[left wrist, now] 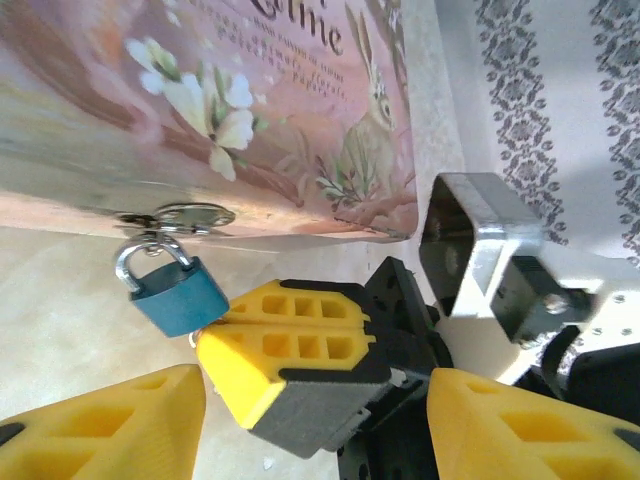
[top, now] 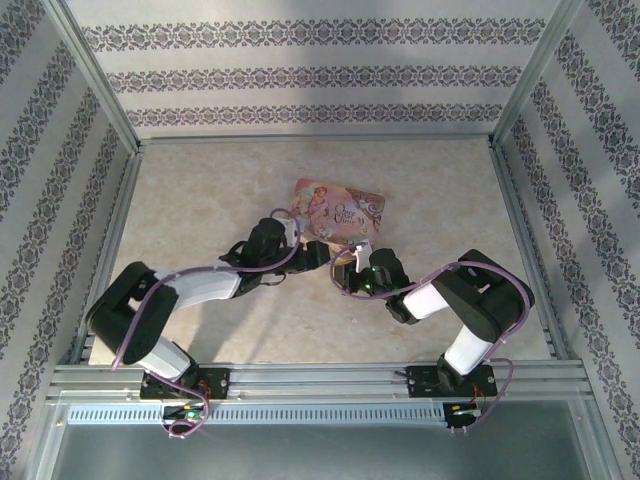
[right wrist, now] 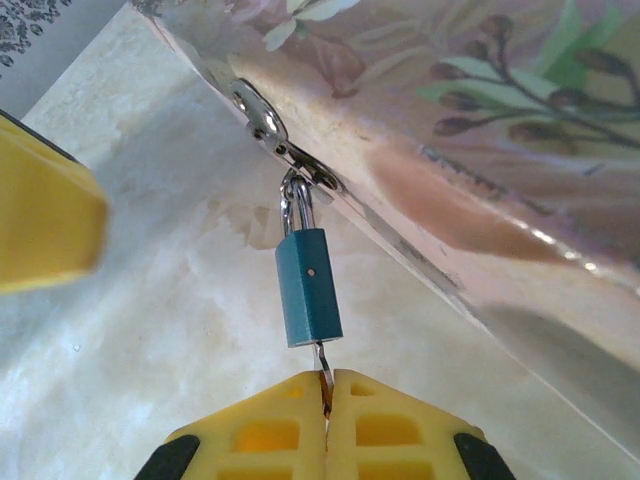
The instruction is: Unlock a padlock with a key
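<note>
Right gripper (right wrist: 325, 390) clamps the key (right wrist: 321, 358) in the padlock (right wrist: 308, 288); left gripper (left wrist: 315, 400) gapes apart. Twist squarely, no bending.

1. Our left arm (top: 190, 290) bends out to the left, then points in to the middle.
2. Our right arm (top: 480, 305) bends out to the right, then points in too.
3. Our left gripper (top: 315, 257) has its fingers (left wrist: 100, 425) wide apart.
4. Our right gripper (right wrist: 326, 390) is pinched tight on the key (right wrist: 321, 358).
5. Both grippers sit low and close, tip near tip.
</note>
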Available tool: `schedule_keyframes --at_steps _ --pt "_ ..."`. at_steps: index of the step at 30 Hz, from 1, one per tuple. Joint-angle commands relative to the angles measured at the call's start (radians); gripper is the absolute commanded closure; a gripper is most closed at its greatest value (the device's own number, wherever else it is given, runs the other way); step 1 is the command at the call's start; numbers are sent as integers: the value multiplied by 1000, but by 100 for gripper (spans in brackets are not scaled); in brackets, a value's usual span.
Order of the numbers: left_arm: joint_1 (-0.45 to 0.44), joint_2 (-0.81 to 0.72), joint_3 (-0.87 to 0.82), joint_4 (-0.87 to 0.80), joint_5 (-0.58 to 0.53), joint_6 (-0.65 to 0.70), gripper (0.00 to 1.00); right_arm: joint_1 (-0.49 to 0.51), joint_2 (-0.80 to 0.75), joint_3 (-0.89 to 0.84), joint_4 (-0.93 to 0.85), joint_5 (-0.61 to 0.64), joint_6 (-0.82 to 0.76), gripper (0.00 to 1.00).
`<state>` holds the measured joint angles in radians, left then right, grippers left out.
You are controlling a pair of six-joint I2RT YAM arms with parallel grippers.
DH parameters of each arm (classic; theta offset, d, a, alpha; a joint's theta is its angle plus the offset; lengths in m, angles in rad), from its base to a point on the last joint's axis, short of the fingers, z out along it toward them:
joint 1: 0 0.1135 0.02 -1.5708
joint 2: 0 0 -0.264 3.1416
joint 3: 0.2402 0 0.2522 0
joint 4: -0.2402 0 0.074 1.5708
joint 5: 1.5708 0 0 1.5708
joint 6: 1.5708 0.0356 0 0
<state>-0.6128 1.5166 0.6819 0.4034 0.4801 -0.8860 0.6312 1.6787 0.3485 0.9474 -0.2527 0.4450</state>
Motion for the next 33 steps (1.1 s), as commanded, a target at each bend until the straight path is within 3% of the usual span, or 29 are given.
schedule_keyframes --at_steps 1,13,26,33 --pt "40 -79 -58 -45 -39 19 37 12 4 12 64 -37 32 100" --pt "158 -280 -235 14 -40 -104 34 27 -34 30 41 -79 210 100" --pt "163 -255 -285 84 -28 -174 36 73 -101 38 -8 -48 406 100" --pt "162 -171 -335 299 -19 -318 41 108 -103 41 -51 -31 450 100"
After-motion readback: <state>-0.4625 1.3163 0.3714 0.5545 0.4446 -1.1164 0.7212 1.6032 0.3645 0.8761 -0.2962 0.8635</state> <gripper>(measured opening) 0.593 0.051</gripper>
